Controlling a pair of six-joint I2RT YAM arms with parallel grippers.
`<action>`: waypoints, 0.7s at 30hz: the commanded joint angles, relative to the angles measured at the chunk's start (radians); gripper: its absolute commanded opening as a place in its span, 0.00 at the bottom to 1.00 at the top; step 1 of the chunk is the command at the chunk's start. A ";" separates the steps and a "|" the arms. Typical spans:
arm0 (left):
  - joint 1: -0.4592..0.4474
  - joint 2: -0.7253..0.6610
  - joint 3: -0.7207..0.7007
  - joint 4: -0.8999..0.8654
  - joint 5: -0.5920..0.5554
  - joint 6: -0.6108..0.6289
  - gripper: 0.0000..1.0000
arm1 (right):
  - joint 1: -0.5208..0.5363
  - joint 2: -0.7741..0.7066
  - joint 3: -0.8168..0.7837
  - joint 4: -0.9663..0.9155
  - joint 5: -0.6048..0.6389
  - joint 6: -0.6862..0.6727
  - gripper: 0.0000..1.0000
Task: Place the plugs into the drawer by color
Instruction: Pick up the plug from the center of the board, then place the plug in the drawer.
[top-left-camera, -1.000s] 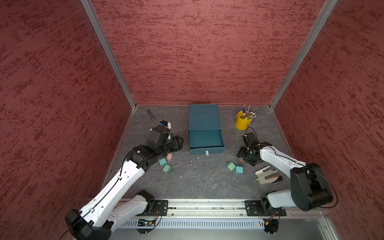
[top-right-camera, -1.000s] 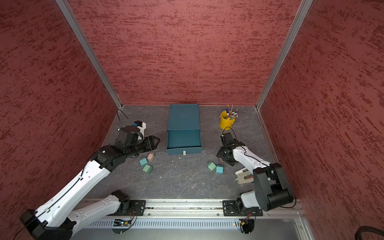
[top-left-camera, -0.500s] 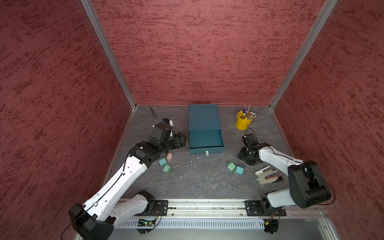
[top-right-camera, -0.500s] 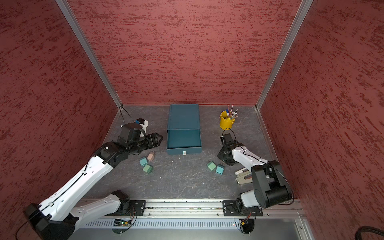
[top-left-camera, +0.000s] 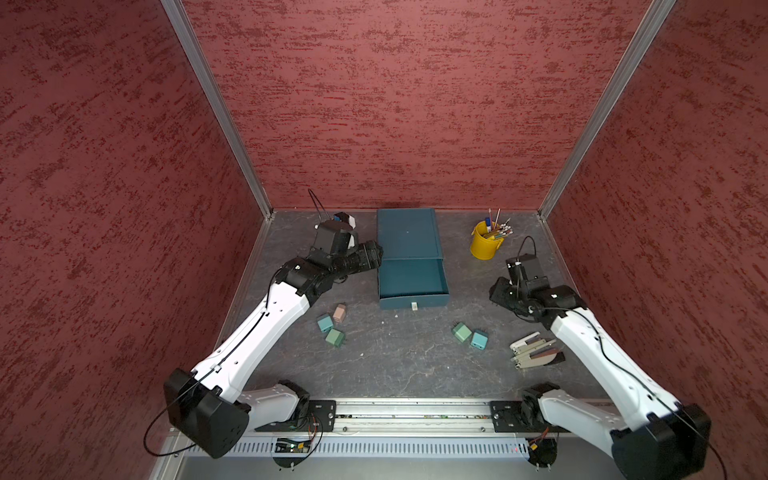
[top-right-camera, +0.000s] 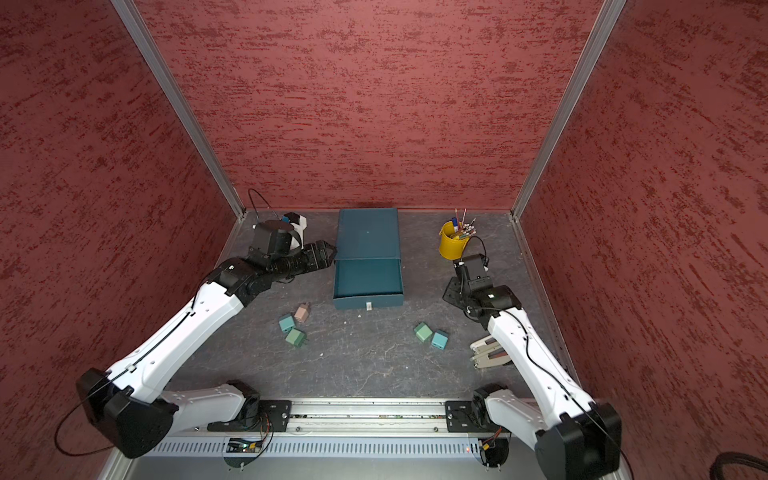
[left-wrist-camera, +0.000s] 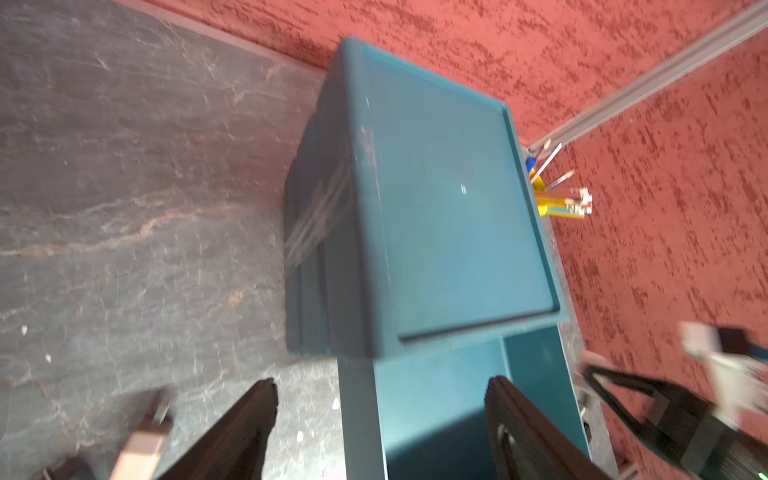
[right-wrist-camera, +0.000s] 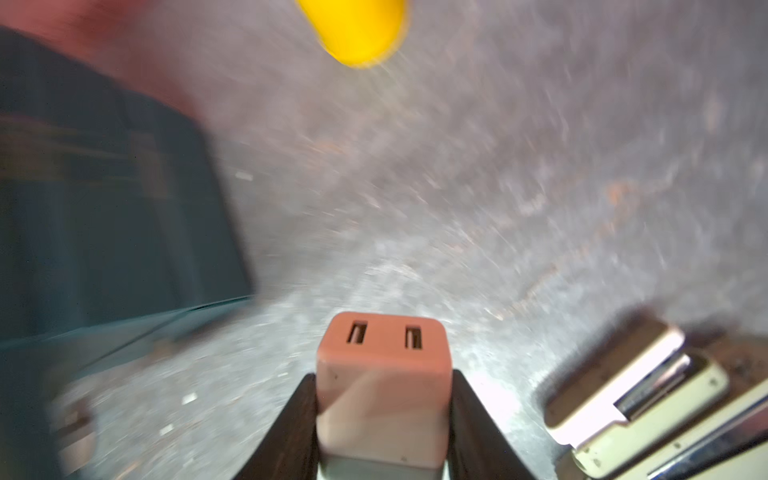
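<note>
Top drawer (top-left-camera: 411, 276) open, free from above; pen bucket (top-left-camera: 484, 245), stapler (top-left-camera: 534, 353) crowd rt side.

The chest (top-left-camera: 407, 237) stands at the back middle of the tabletop (top-left-camera: 395, 365), one drawer (top-left-camera: 411, 277) pulled out frontward. A pen bucket (top-left-camera: 482, 247) stands right of it. Three plugs (top-left-camera: 325, 323) cluster front-left of the drawer, two side-by-side plugs (top-left-camera: 462, 332) front-right, a stapler (top-left-camera: 534, 353) farther right. Another plug (right-wrist-camera: 382, 345) sits in the right end effector (right-wrist-camera: 383, 376).

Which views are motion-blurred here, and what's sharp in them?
Right wrist: heavy motion smear over the table, the drawer and the yellow bucket; the pink plug in the right gripper is crisp. Left wrist: milder blur, streaks on the drawer's side. Both top views: sharp.
</note>
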 joint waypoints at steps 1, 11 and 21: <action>0.035 0.053 0.042 0.034 0.052 0.030 0.82 | 0.109 -0.067 0.130 -0.070 0.022 -0.084 0.07; 0.062 0.132 0.026 0.091 0.145 0.027 0.79 | 0.478 0.257 0.501 -0.073 0.074 -0.118 0.07; 0.075 0.153 0.019 0.072 0.140 0.022 0.77 | 0.521 0.469 0.619 -0.156 0.153 -0.072 0.20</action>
